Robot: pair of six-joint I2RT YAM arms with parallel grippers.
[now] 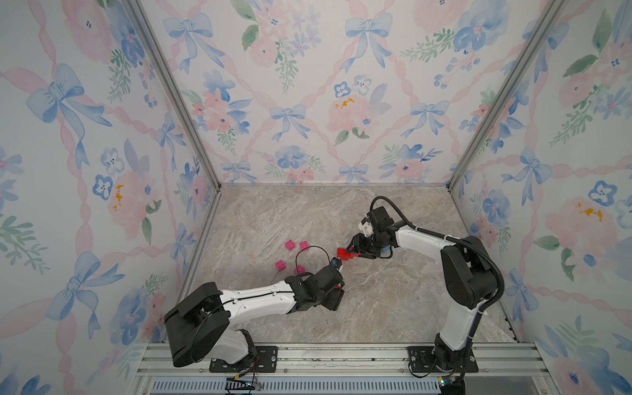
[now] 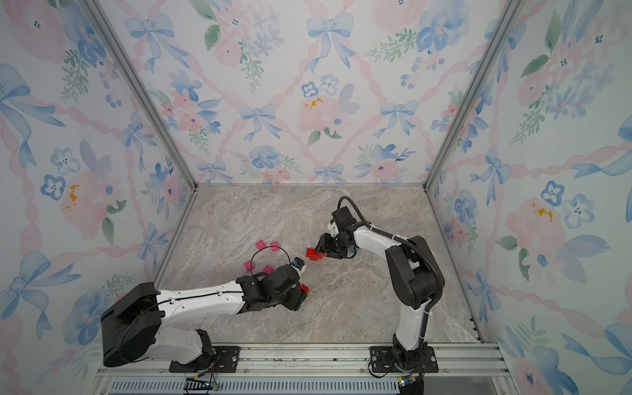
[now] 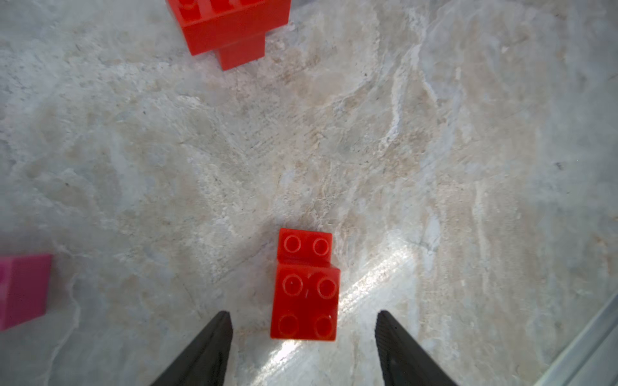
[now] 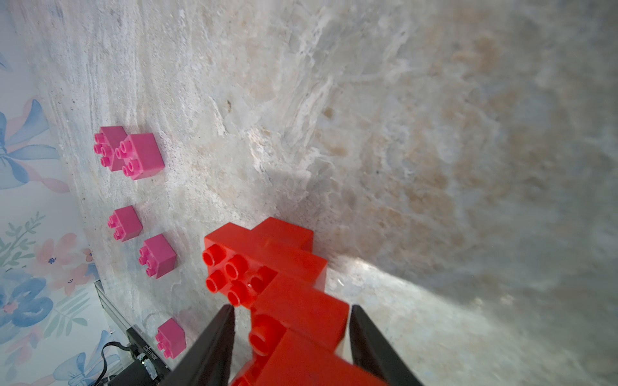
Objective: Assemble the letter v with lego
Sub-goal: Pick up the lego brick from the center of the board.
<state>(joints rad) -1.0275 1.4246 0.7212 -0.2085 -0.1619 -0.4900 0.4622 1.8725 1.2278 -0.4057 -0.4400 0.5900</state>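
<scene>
A stepped piece of several joined red lego bricks lies on its side, studs sideways, low over the marble table. My right gripper is shut on its near end. A smaller red lego pair, two bricks joined with an offset, rests studs-up on the table. My left gripper stands open around its near end, with a gap on both sides. In the top views this pair shows only as a red spot beside the left gripper. Several loose pink lego bricks lie at the table's left.
Flowered walls with metal corner posts close in the table on three sides. A metal rail with both arm bases runs along the front. The left arm's cable loop arches over the pink bricks.
</scene>
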